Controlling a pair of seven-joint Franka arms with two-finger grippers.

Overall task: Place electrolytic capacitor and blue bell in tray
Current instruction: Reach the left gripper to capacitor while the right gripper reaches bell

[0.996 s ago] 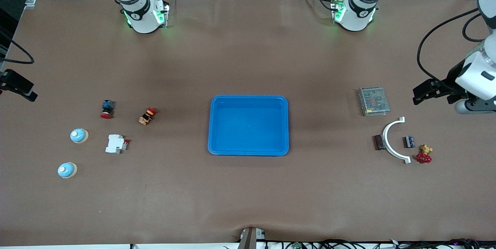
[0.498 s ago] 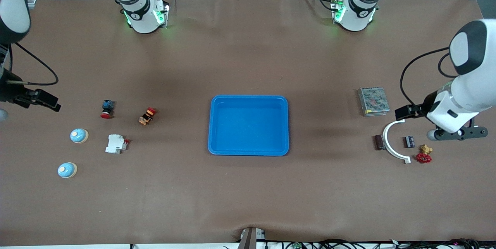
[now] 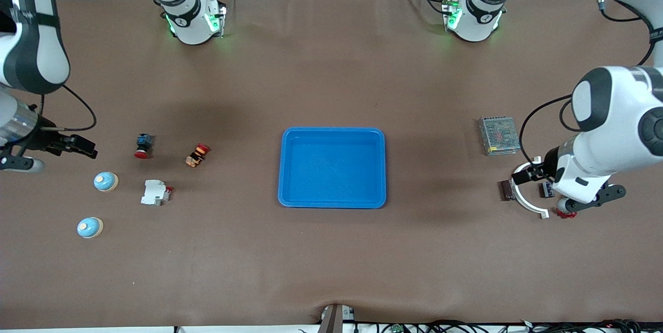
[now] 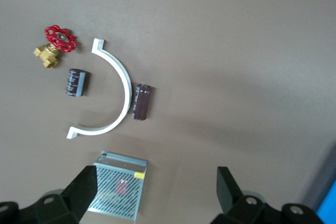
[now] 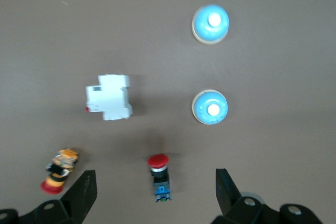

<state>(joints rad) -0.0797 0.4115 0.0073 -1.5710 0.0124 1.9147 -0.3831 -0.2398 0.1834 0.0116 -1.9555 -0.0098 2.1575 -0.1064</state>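
Table (image 3: pixel 331 63): valve (image 3: pixel 565 213) half-hidden by arm

One blue tray (image 3: pixel 332 167). Two blue bells (image 3: pixel 105 182) (image 3: pixel 90 227). Two dark cylindrical capacitors (image 4: pixel 142 102) (image 4: pixel 76 82). Two red-capped push-button switches (image 3: pixel 143 145) (image 3: pixel 197 155). One white circuit breaker (image 3: pixel 155 192). One metal power supply (image 3: pixel 498 135). One white curved bracket (image 4: pixel 114 98). One red-handled brass valve (image 4: pixel 55 45).

The tray (image 3: pixel 332 167) is set at the middle of the counter (image 3: pixel 331 260). Two bells (image 3: pixel 105 182) (image 3: pixel 89 227) are laid toward the right arm's end, two capacitors (image 3: pixel 505 190) (image 4: pixel 76 82) toward the left arm's end, separated by a curved bracket (image 3: pixel 523 201).
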